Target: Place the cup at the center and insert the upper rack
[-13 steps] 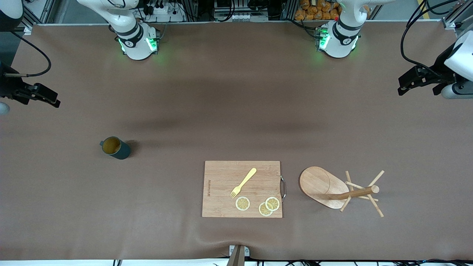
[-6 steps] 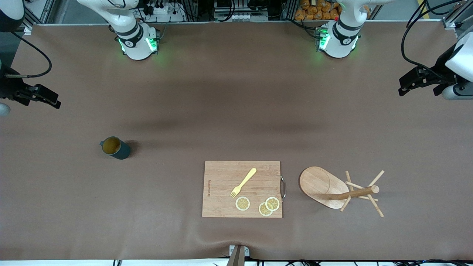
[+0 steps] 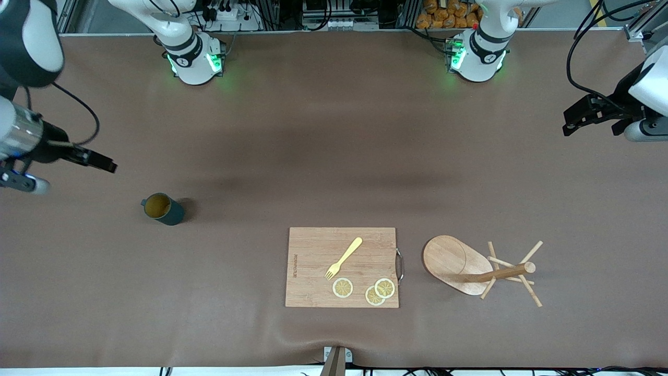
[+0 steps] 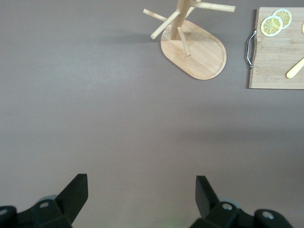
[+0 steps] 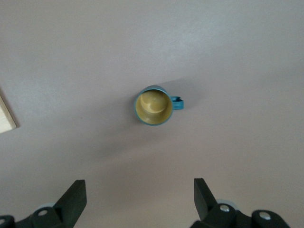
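Two robot arms work at a brown table (image 3: 334,130). The right gripper (image 3: 107,166) hangs in the air over bare table at the right arm's end, its two fingers spread wide apart with nothing between them and nothing touching them. In the right wrist view the cup is in sight ahead of the fingers (image 5: 73,197).

The cup (image 3: 163,209), a small dark teal mug with a yellowish inside, stands upright on the table near the right gripper, apart from it and nearer to the front camera. Its little handle points toward the right arm's end of the table.

The left gripper (image 3: 574,119) hangs over bare table at the left arm's end, fingers (image 4: 76,190) also spread wide and holding nothing. The upper rack (image 3: 472,266), a light wooden mug tree, stands on its oval base well apart from this gripper and nearer to the front camera, with thin pegs sticking out from its pole.

Between cup and rack, just beside the rack, lies a bamboo cutting board (image 3: 313,261) carrying a yellow fork (image 3: 343,258) and three lemon slices (image 3: 365,290).
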You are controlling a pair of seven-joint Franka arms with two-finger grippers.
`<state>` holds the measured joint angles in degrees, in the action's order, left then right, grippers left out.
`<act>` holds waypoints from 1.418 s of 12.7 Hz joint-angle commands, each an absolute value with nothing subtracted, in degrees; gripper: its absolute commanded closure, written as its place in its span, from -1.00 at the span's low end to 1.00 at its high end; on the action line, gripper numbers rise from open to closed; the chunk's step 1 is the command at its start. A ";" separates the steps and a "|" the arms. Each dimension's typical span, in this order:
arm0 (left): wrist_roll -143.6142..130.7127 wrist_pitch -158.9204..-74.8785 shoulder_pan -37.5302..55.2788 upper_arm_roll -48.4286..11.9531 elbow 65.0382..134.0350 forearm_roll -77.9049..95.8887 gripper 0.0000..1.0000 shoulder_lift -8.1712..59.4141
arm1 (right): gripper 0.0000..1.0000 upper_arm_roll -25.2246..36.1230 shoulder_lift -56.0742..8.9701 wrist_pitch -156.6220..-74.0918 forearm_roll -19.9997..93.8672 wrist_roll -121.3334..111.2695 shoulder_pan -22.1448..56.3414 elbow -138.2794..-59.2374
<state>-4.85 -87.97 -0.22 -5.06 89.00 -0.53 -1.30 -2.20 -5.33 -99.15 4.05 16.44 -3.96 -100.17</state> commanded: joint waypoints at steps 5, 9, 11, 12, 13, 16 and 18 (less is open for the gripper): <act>-5.19 -87.45 -0.62 -5.45 88.07 -1.05 -1.00 -0.88 | -1.00 -2.11 -11.85 -115.39 5.19 27.67 -0.44 -110.04; -5.19 -87.71 -0.62 -5.45 88.24 -1.05 -1.00 -0.09 | -1.00 -2.02 -19.32 -123.12 3.70 28.74 -0.18 -109.95; -5.19 -87.80 -0.53 -5.45 88.16 -1.05 -1.00 0.09 | -1.00 -1.93 -22.39 -126.80 2.20 28.83 -0.52 -110.04; -5.19 -88.06 -0.44 -5.54 88.15 -1.05 -1.00 0.26 | -1.00 -1.93 -23.89 -128.31 2.20 28.92 -0.61 -110.04; -5.10 -88.33 -0.35 -5.54 88.15 -1.05 -1.00 0.79 | -1.00 -1.85 -24.69 -129.19 2.11 28.92 -0.70 -110.04; -5.10 -88.42 -0.26 -5.71 88.33 -1.05 -1.00 0.97 | -0.23 -1.76 -26.19 -130.87 2.02 28.92 -0.88 -109.95; -4.75 -88.42 -0.18 -5.71 88.24 -1.05 -1.00 0.97 | 0.39 -1.76 -26.46 -131.22 2.02 28.92 -1.05 -109.95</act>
